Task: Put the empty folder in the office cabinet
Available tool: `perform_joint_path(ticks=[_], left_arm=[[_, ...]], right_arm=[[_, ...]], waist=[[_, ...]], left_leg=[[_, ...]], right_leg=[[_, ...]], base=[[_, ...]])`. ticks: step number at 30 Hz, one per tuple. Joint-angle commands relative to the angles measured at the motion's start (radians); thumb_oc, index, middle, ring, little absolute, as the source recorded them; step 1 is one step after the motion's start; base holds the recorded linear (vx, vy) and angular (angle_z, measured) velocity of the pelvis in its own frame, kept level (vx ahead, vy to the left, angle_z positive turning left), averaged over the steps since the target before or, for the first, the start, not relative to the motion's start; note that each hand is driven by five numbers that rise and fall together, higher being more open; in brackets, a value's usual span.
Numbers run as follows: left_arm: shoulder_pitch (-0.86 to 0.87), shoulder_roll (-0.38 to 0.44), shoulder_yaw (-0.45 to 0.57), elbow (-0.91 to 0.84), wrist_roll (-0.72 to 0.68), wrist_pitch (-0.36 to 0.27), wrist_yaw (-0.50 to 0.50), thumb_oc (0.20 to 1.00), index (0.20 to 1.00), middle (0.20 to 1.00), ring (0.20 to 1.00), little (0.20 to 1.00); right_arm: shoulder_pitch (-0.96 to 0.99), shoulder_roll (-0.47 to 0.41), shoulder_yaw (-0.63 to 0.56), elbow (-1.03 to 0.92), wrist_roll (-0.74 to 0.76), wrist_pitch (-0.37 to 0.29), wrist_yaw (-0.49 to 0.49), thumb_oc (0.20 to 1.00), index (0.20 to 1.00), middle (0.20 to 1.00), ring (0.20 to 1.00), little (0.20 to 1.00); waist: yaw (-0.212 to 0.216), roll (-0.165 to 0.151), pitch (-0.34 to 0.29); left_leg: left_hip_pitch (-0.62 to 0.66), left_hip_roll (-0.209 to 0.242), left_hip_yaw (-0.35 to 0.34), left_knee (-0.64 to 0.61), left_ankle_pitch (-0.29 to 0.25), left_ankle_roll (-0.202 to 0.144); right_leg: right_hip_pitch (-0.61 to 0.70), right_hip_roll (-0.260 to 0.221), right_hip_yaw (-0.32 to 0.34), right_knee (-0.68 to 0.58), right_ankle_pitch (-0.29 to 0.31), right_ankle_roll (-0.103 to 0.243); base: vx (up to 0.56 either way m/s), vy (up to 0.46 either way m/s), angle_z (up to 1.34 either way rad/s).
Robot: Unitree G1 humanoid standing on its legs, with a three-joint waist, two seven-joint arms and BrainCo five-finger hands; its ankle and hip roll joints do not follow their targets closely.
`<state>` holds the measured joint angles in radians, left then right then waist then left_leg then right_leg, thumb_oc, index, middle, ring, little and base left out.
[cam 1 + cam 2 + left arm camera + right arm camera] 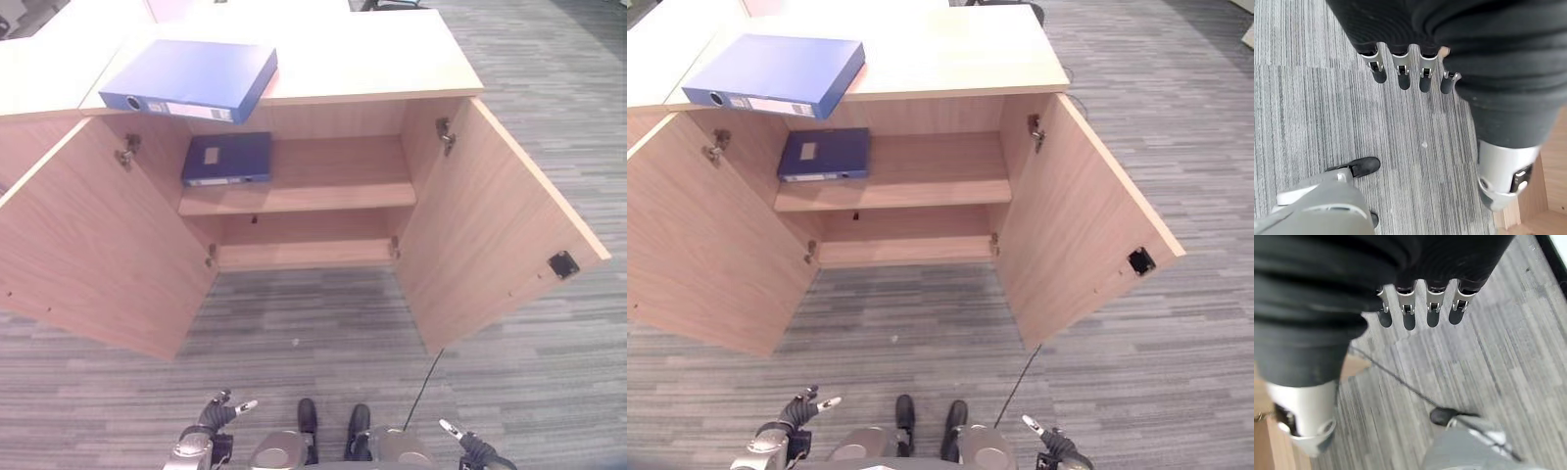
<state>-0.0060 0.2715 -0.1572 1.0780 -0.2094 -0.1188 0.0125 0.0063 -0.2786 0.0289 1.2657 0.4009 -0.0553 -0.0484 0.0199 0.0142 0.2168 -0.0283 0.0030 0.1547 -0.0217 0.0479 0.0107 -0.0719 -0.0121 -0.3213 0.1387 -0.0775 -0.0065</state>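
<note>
1. Both the left hand (217, 416) and right hand (460, 443) hang low, fingers relaxed, holding nothing.
2. Well ahead of them, a blue folder (191, 78) lies atop the open cabinet (323, 186).
3. Another folder (227, 160) lies on its shelf.

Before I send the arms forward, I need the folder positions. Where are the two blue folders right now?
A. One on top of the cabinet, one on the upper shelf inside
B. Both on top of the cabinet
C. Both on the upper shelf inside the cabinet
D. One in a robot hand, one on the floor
A: one blue folder lies on the cabinet top, the other blue folder on the upper shelf between the open doors.
</note>
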Motion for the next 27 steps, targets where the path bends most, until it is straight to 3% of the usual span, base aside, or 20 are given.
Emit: perform_joint_path(ticks=[1, 2, 3, 6, 7, 11, 16, 18, 22, 24, 25, 27], left_arm=[[-0.05, -0.007, -0.012, -0.013, 0.017, -0.026, 0.007, 1.0, 1.0, 1.0, 1.0, 1.0], [-0.049, -0.007, -0.012, -0.018, 0.013, -0.027, 0.008, 1.0, 1.0, 1.0, 1.0, 1.0], [-0.057, -0.009, -0.015, -0.033, 0.004, -0.028, 0.006, 1.0, 1.0, 1.0, 1.0, 1.0], [-0.059, -0.01, -0.017, -0.045, -0.002, -0.029, 0.004, 1.0, 1.0, 1.0, 1.0, 1.0], [-0.048, -0.018, -0.009, -0.054, -0.019, -0.031, 0.007, 1.0, 1.0, 1.0, 1.0, 1.0], [-0.041, -0.023, 0.003, -0.037, -0.027, -0.03, 0.012, 1.0, 1.0, 1.0, 1.0, 1.0], [-0.031, -0.022, 0.004, -0.012, -0.022, -0.024, 0.02, 1.0, 1.0, 1.0, 1.0, 1.0], [-0.039, -0.024, 0.002, 0.017, -0.023, -0.025, 0.022, 1.0, 1.0, 1.0, 1.0, 1.0], [-0.037, -0.023, -0.001, 0.009, -0.019, -0.022, 0.017, 1.0, 1.0, 1.0, 1.0, 1.0], [-0.046, -0.018, -0.013, 0.014, -0.002, -0.021, 0.011, 1.0, 1.0, 1.0, 1.0, 1.0], [-0.051, -0.008, -0.018, 0.02, 0.012, -0.021, 0.011, 1.0, 1.0, 1.0, 1.0, 1.0], [-0.057, -0.002, -0.018, 0.023, 0.014, -0.021, 0.01, 1.0, 1.0, 1.0, 1.0, 1.0]], right_arm=[[-0.014, -0.038, -0.01, 0.015, 0.004, -0.017, -0.008, 1.0, 1.0, 1.0, 1.0, 1.0], [-0.017, -0.039, -0.008, 0.01, 0.006, -0.022, -0.004, 1.0, 1.0, 1.0, 1.0, 1.0], [-0.025, -0.045, -0.015, 0.009, 0.013, -0.022, -0.002, 1.0, 1.0, 1.0, 1.0, 1.0], [-0.028, -0.048, -0.017, 0.011, 0.016, -0.02, -0.002, 1.0, 1.0, 1.0, 1.0, 1.0], [-0.032, -0.051, -0.01, 0.017, 0.018, -0.019, 0.002, 1.0, 1.0, 1.0, 1.0, 1.0], [-0.011, -0.059, -0.018, 0.032, 0.001, -0.005, 0.006, 1.0, 1.0, 1.0, 1.0, 1.0], [0.001, -0.074, -0.014, 0.033, -0.03, 0.002, 0.004, 1.0, 1.0, 1.0, 1.0, 1.0], [0.003, -0.082, -0.016, 0.032, -0.04, 0.008, 0.006, 1.0, 1.0, 1.0, 1.0, 1.0], [0.009, -0.077, -0.021, 0.033, -0.046, 0.012, 0.013, 1.0, 1.0, 1.0, 1.0, 1.0], [0.009, -0.062, -0.021, 0.036, -0.053, 0.02, 0.02, 1.0, 1.0, 1.0, 1.0, 1.0], [0.0, -0.044, -0.018, 0.035, -0.05, 0.02, 0.014, 1.0, 1.0, 1.0, 1.0, 1.0], [-0.005, -0.037, -0.019, 0.033, -0.044, 0.02, 0.015, 1.0, 1.0, 1.0, 1.0, 1.0]], waist=[[0.0, 0.002, 0.025], [-0.001, 0.006, 0.028], [-0.009, -0.001, 0.045], [-0.012, 0.003, 0.051], [0.002, 0.005, 0.064], [-0.006, -0.009, 0.044], [0.015, 0.02, 0.019], [0.015, 0.027, 0.014], [0.015, 0.037, -0.012], [0.016, 0.028, -0.025], [0.022, 0.007, -0.031], [0.024, -0.001, -0.033]], left_leg=[[0.03, 0.035, -0.012, 0.041, -0.055, -0.076], [0.023, 0.038, -0.011, 0.068, -0.064, -0.083], [-0.022, 0.057, 0.01, 0.179, -0.07, -0.121], [-0.063, 0.077, 0.014, 0.254, -0.066, -0.136], [-0.102, 0.083, -0.041, 0.35, -0.035, -0.143], [-0.073, 0.189, -0.064, 0.232, -0.016, -0.146], [-0.071, 0.288, -0.197, -0.008, 0.104, -0.186], [-0.109, 0.313, -0.189, -0.032, 0.124, -0.205], [-0.105, 0.315, -0.138, -0.05, 0.132, -0.217], [-0.095, 0.285, -0.144, -0.048, 0.128, -0.209], [-0.086, 0.25, -0.142, -0.04, 0.106, -0.191], [-0.081, 0.235, -0.136, -0.038, 0.095, -0.18]], right_leg=[[0.113, -0.076, 0.041, -0.078, 0.021, 0.099], [0.116, -0.077, 0.046, -0.08, 0.018, 0.096], [0.117, -0.101, 0.049, -0.078, 0.016, 0.086], [0.118, -0.101, 0.049, -0.078, 0.01, 0.076], [0.144, -0.095, 0.081, -0.089, 0.001, 0.06], [0.165, -0.15, 0.075, -0.117, 0.013, 0.097], [0.18, -0.166, 0.133, -0.11, -0.013, 0.134], [0.2, -0.195, 0.148, -0.092, -0.043, 0.148], [0.211, -0.217, 0.144, -0.086, -0.041, 0.169], [0.207, -0.249, 0.149, -0.063, -0.021, 0.194], [0.193, -0.284, 0.17, -0.039, 0.009, 0.213], [0.185, -0.295, 0.181, -0.025, 0.016, 0.218]], base=[[0.0, 0.009, -0.1], [-0.06, 0.021, -0.06], [-0.06, 0.019, -0.01], [-0.04, 0.016, 0.26], [0.05, 0.05, 0.21], [0.12, 0.143, -0.05], [0.2, 0.244, 0.07], [0.24, 0.374, -0.28], [0.17, 0.315, -0.08], [0.21, 0.414, 0.22], [0.17, 0.349, 0.48], [0.11, 0.258, 0.25]])
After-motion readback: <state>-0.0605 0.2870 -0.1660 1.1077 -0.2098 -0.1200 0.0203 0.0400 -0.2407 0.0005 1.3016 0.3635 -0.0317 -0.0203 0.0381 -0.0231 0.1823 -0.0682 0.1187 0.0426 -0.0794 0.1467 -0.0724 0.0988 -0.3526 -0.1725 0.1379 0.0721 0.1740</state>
